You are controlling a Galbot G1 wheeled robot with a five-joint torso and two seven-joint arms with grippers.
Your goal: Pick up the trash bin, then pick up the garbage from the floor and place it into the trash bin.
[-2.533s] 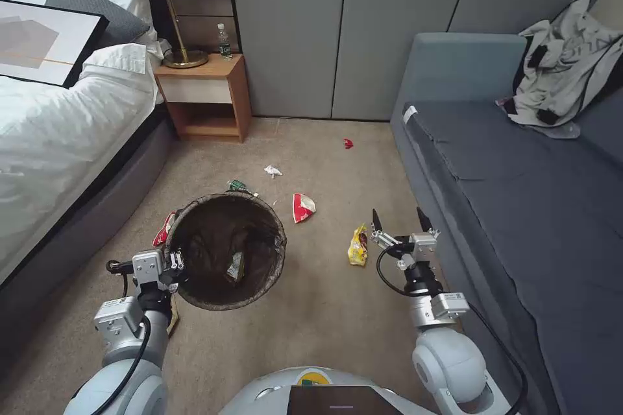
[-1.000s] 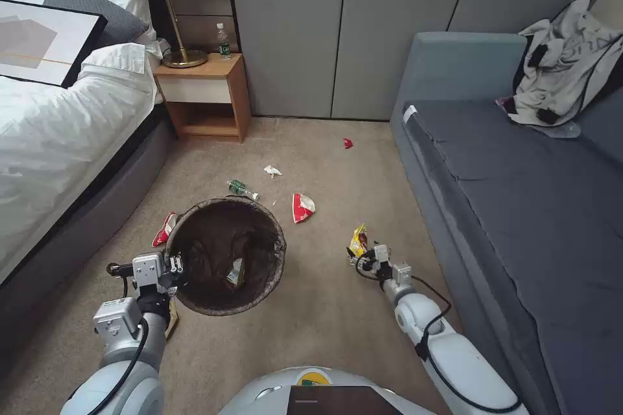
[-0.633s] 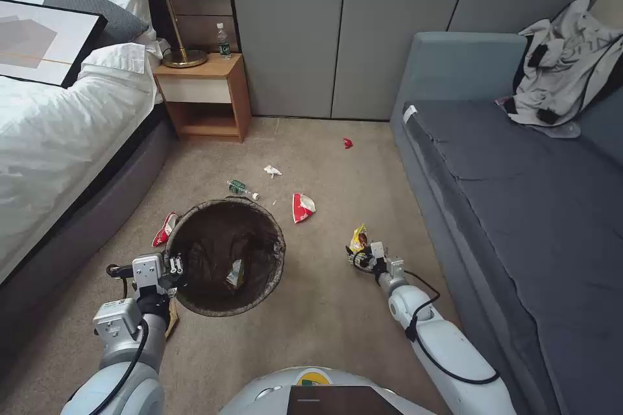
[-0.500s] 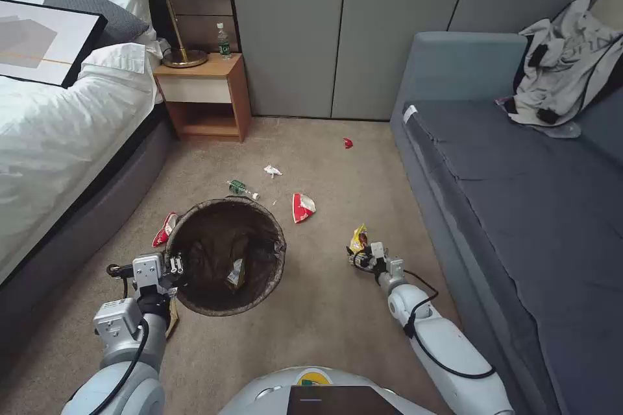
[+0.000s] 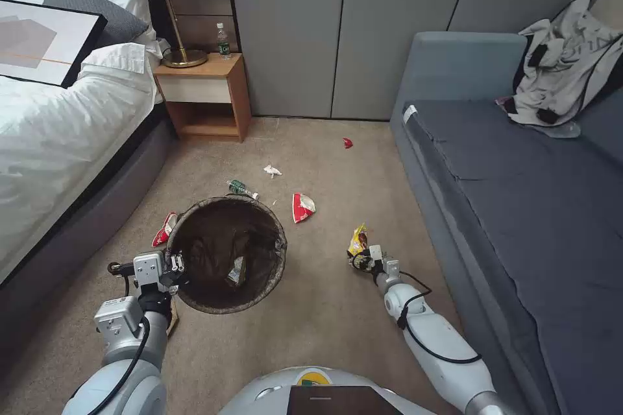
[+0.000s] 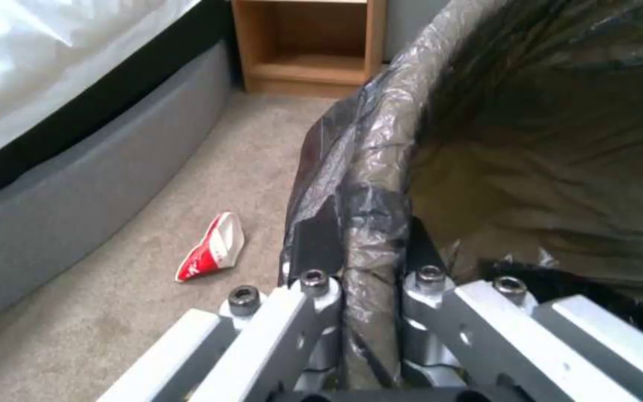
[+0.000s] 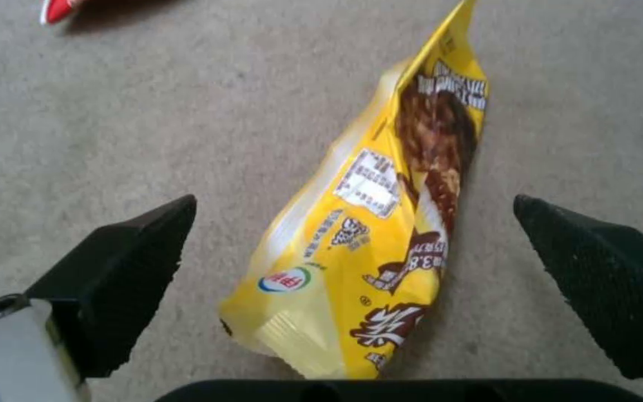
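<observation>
Now the right gripper (image 7: 351, 279) sits low on the floor, jaws spread either side of the yellow wrapper (image 7: 381, 223), while the left gripper (image 6: 359, 285), jaws clamped on the trash bin (image 5: 227, 253) rim, holds it nearby for the drop.

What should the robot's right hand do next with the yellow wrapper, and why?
Probably close. The right gripper is open low over the carpet, with the yellow wrapper lying between its fingers, not yet pinched. The left gripper holds the bin ready nearby.
</observation>
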